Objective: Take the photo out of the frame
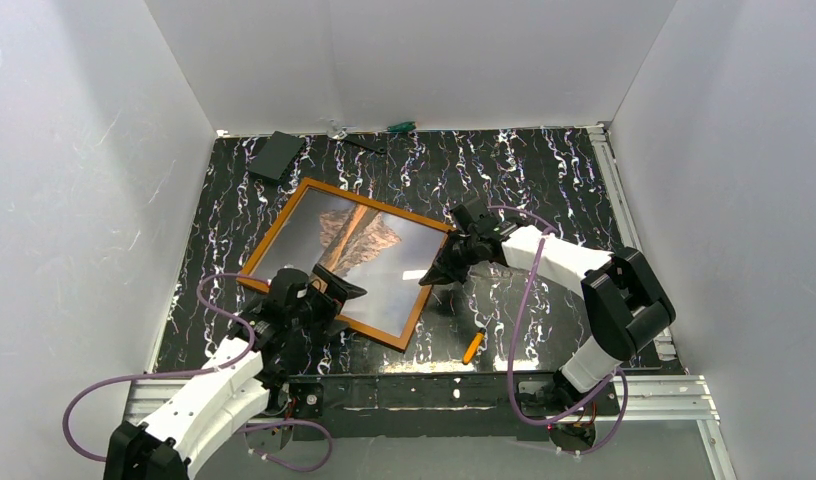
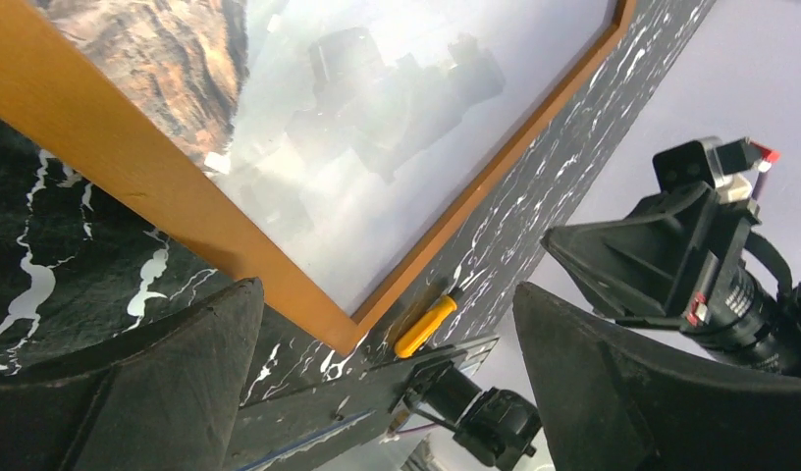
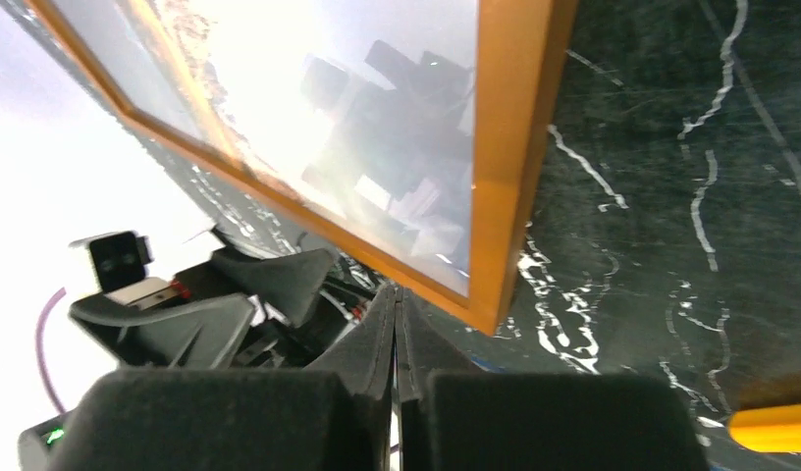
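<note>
Right hand (image 1: pixel 434 274) reaches left and downward from a sharply folded arm, its fingers (image 3: pixel 446 363) pressed flat together with nothing between them. Its tips sit at the outer edge of the frame (image 1: pixel 380 206), on the rail facing it; I cannot tell whether they touch.

Left hand (image 1: pixel 327 290) hangs low over the frame's near rail, fingers (image 2: pixel 161 383) spread wide and empty, and the frame's nearest corner shows between them.

The frame lies flat on the tabletop (image 1: pixel 554 190), skewed to its edges, with the long rails running from left hand to right hand. Inside it sits the photo (image 1: pixel 369 245), face up.

An orange-handled tool (image 1: pixel 472 347) lies just nearer than the right hand.
</note>
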`<state>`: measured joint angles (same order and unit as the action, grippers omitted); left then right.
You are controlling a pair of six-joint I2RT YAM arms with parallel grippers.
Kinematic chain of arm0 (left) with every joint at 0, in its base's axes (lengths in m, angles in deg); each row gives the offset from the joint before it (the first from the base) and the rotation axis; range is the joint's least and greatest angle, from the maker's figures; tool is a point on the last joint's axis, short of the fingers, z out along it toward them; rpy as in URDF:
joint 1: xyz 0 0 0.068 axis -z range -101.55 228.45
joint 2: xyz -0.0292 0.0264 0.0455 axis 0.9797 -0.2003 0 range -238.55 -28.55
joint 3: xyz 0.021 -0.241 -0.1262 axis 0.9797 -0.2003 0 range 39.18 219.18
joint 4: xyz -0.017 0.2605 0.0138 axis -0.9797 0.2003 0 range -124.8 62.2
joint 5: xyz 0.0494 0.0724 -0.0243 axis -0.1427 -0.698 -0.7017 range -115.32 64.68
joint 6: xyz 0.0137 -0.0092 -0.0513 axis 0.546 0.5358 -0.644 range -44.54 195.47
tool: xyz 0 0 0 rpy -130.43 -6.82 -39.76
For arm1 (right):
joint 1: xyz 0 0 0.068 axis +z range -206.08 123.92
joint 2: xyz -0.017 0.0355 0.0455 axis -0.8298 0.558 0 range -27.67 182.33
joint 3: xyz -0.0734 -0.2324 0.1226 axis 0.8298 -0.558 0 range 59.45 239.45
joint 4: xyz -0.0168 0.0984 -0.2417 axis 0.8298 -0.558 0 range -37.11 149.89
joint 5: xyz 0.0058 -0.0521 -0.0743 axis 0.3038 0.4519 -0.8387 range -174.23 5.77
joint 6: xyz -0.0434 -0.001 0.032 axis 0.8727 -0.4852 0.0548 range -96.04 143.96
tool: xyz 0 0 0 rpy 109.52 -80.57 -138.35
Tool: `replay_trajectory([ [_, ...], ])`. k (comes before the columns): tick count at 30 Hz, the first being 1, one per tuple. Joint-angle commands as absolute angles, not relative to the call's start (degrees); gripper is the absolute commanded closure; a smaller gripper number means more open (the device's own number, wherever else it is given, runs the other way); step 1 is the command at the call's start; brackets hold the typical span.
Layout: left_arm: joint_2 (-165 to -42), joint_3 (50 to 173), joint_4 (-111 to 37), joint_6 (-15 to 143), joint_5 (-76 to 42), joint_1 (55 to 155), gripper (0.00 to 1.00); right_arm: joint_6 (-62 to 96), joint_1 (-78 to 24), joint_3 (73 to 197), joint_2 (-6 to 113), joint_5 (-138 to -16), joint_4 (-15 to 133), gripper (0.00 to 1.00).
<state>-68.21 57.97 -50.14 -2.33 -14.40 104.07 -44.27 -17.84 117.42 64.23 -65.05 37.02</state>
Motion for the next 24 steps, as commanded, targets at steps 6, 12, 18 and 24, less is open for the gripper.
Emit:
replay_trajectory([
  [6,-64.42,59.42,-42.41,-1.93,-18.4,104.38,0.0,-41.62,-18.23,117.92,64.13,-62.94,41.19,0.99],
  [12,-63.95,71.1,-24.67,13.22,-22.45,104.38,0.0,-12.96,-4.45,123.81,64.1,-85.93,32.07,0.32],
  [18,-70.88,92.14,1.71,28.11,-42.27,104.33,0.0,6.73,9.55,128.87,65.7,-98.71,31.86,0.18],
  [24,-77.43,104.99,17.17,31.33,-58.53,104.27,0.0,17.33,18.68,137.09,73.85,-98.19,28.27,0.26],
])
